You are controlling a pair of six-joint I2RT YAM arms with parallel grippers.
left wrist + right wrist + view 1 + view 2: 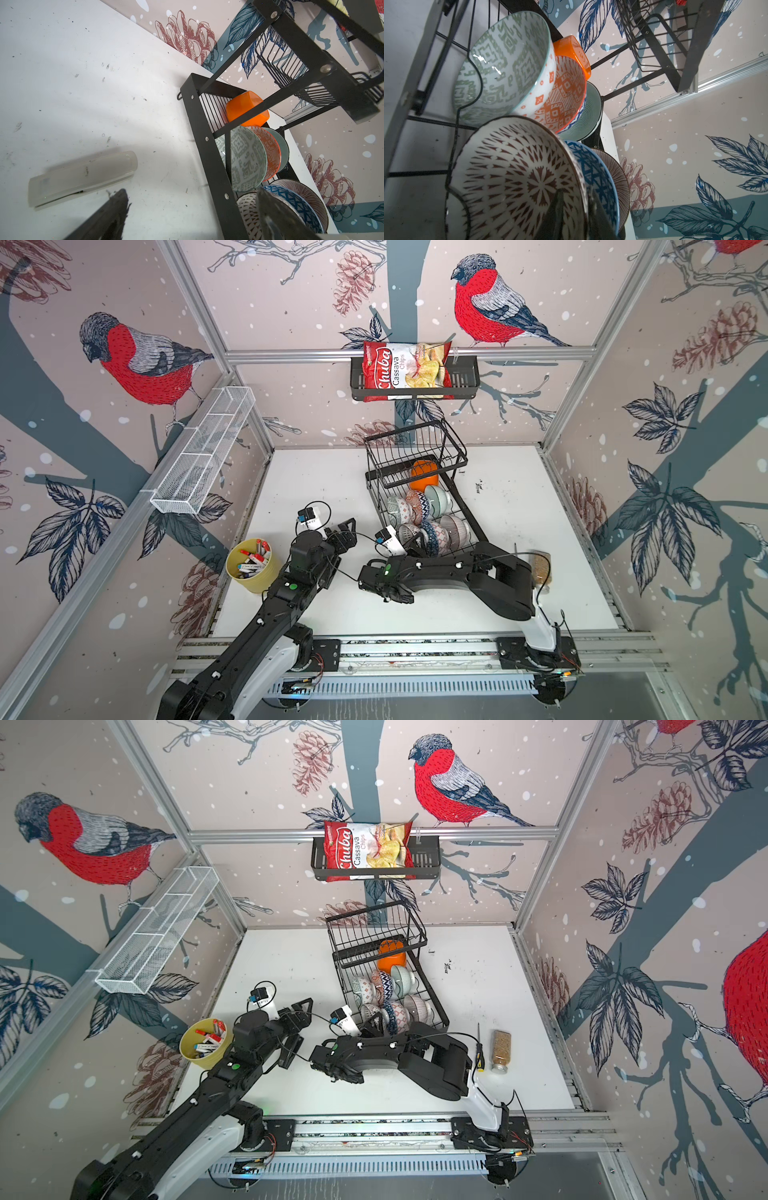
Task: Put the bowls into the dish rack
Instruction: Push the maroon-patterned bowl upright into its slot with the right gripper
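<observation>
The black wire dish rack (pixel 478 527) (pixel 437 1006) stands mid-table with its raised basket (pixel 415 448) at the far end. Several bowls lean on edge in its base tray: an orange plastic one (pixel 424 475) (pixel 245 110), a mint one (pixel 438 495), and patterned ones. My right gripper (pixel 415 549) (pixel 577 216) straddles the rim of the nearest bowl, white with a brown-red pattern (pixel 512 178), one finger inside and one between it and a blue bowl (pixel 593 172). Whether the fingers press the rim does not show. My left gripper (pixel 345 535) (pixel 191 216) is open and empty beside the rack's left rail.
A yellow cup of pens (pixel 249 566) stands by the left arm. A grain jar (pixel 501 1050) and a screwdriver (pixel 479 1048) lie right of the right arm. A chips bag (pixel 405 373) sits in a wall basket, and a white mesh trough (pixel 203 452) hangs left. A translucent bar (pixel 83 178) lies near the left gripper.
</observation>
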